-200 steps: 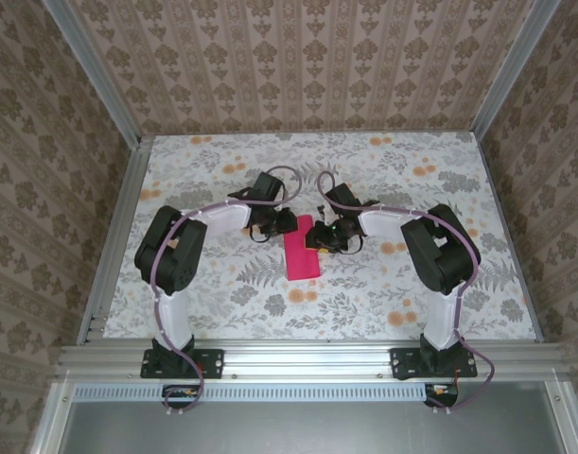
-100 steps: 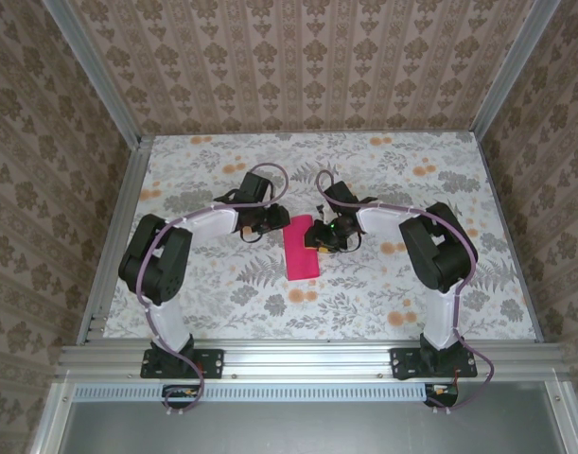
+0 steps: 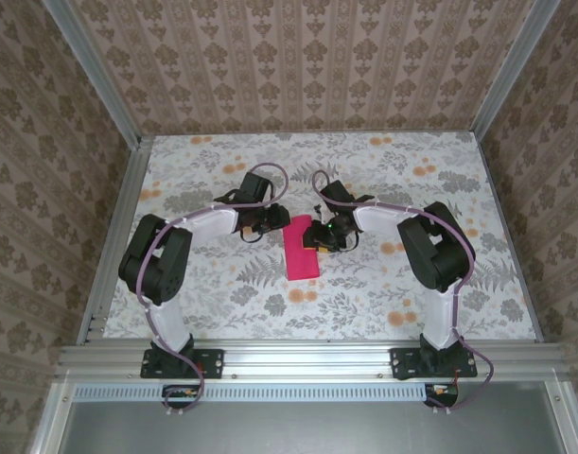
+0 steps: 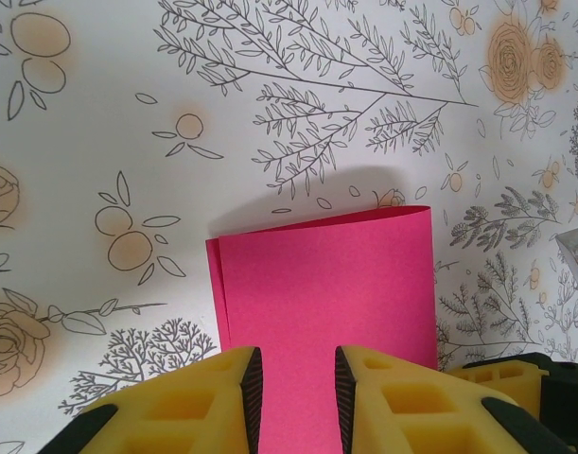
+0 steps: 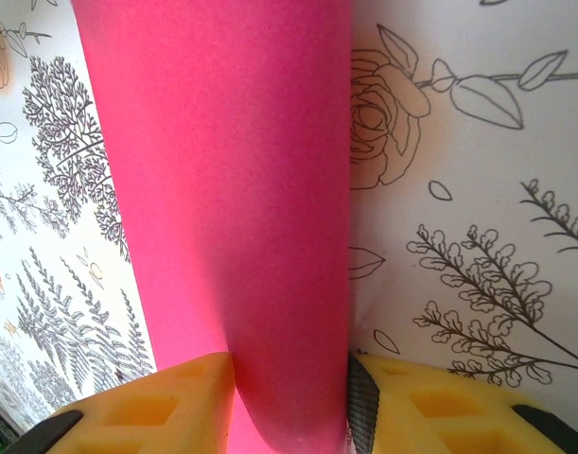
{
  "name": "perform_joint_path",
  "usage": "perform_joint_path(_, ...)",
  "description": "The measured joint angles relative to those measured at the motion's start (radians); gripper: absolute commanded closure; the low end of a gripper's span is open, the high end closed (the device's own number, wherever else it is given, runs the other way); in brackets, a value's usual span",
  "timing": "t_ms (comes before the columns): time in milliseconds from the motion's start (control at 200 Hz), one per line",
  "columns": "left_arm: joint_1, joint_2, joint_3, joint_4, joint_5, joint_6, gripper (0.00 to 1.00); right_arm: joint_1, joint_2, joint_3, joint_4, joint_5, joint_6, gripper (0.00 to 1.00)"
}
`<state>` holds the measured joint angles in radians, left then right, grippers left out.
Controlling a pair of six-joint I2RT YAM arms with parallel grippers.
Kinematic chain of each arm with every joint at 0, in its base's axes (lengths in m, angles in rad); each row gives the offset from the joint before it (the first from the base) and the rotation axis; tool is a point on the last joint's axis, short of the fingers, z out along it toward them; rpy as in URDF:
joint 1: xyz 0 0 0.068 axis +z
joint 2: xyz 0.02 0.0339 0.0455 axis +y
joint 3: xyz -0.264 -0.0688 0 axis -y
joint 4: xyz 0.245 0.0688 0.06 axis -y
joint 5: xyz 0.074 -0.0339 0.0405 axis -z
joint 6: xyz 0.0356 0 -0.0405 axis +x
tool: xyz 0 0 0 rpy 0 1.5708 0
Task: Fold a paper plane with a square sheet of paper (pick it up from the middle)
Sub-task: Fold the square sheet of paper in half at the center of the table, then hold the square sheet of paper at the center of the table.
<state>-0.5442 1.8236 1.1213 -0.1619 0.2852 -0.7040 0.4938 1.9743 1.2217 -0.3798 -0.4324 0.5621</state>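
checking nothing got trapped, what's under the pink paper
The pink paper sits folded on the flowered table. In the left wrist view a second layer's edge peeks out along its left side. Whatever lies directly beneath the paper is covered and cannot be seen.

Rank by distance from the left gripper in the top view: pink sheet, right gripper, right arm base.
From the left gripper:
1. pink sheet, immediately to its right, at mid-table.
2. right gripper, over the sheet's right edge, near the middle.
3. right arm base, at the table's near edge, far right.
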Motion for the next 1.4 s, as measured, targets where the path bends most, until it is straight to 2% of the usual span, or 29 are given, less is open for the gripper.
perform_joint_path(1400, -0.025, 0.078, 0.000, 0.012, 0.060, 0.000, 0.84, 0.008, 0.030, 0.049, -0.066, 0.022, -0.010, 0.59)
